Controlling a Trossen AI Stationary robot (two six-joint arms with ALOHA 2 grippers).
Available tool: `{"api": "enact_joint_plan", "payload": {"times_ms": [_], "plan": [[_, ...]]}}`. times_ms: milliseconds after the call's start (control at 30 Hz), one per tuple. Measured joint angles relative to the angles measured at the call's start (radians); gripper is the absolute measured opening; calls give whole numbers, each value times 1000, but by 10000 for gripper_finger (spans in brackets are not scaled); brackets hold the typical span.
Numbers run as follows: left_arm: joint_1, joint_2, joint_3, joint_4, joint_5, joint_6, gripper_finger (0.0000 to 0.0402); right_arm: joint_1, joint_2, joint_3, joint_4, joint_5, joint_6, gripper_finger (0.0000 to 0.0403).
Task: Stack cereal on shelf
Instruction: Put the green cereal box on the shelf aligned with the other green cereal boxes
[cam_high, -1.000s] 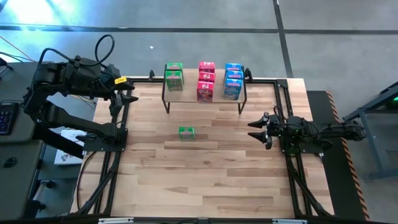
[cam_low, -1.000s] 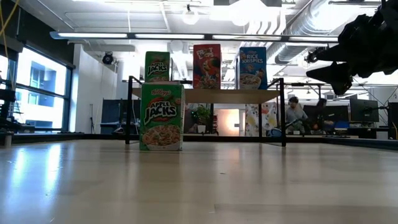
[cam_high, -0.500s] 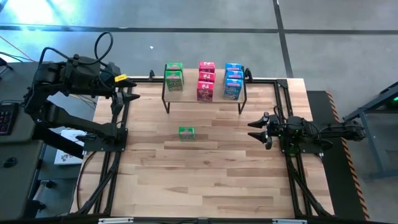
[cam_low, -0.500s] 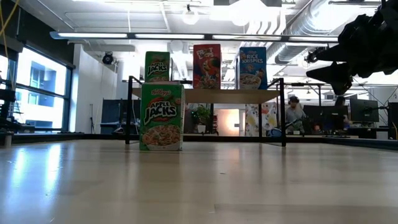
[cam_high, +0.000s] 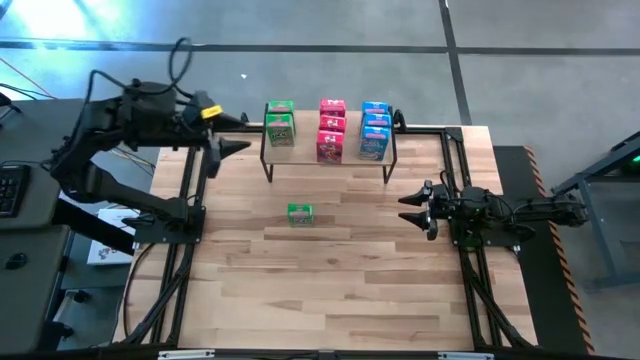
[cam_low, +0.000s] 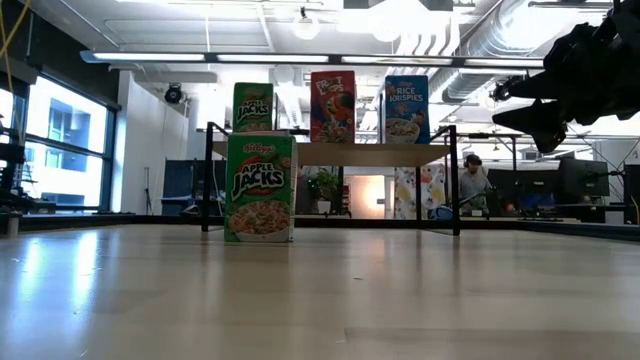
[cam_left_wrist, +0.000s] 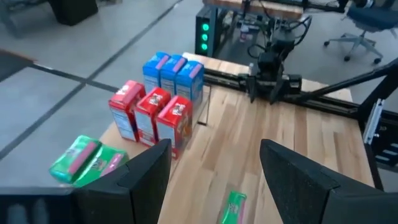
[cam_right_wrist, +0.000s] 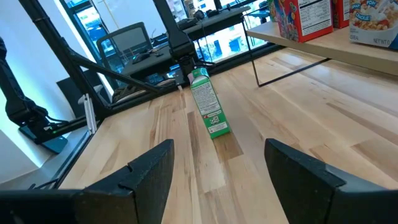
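Observation:
The shelf (cam_high: 305, 142) stands at the table's far edge on thin black legs. Its top board carries upright cereal boxes: two green (cam_high: 280, 122), three red-pink (cam_high: 331, 130) and three blue (cam_high: 375, 130). One more green cereal box (cam_high: 299, 213) stands on its base on the tabletop in front of the shelf, also seen in the low view (cam_low: 260, 187). My left gripper (cam_high: 240, 134) hovers open beside the shelf's left end, raised above the table. My right gripper (cam_high: 405, 208) rests open at the table's right side, pointing at the lone green box (cam_right_wrist: 208, 112).
Black frame rails run along the table's left (cam_high: 190, 200) and right (cam_high: 462, 200) sides. Bare wooden tabletop (cam_high: 330, 280) stretches from the lone box to the near edge. A person (cam_low: 470, 185) sits in the room behind the table.
My left gripper has moved toward the table's right, closer to the shelf's left end, has risen a little and tipped up toward level. Its fingers stay open. The boxes and my right arm have kept still.

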Motion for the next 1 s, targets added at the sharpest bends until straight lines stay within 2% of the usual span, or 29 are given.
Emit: {"api": "enact_joint_plan", "payload": {"times_ms": [267, 367, 500, 800, 1000], "plan": [[-16, 97, -1, -1, 110, 40, 237, 0, 0, 0, 0, 0, 0, 244], [-43, 138, -1, -16, 115, 44, 237, 0, 0, 0, 0, 0, 0, 244], [-92, 177, -1, -40, 95, 44, 237, 0, 0, 0, 0, 0, 0, 244], [-243, 291, -1, -111, -24, -24, 237, 0, 0, 0, 0, 0, 0, 244], [-287, 396, -1, -165, -81, -13, 237, 0, 0, 0, 0, 0, 0, 244]]}}
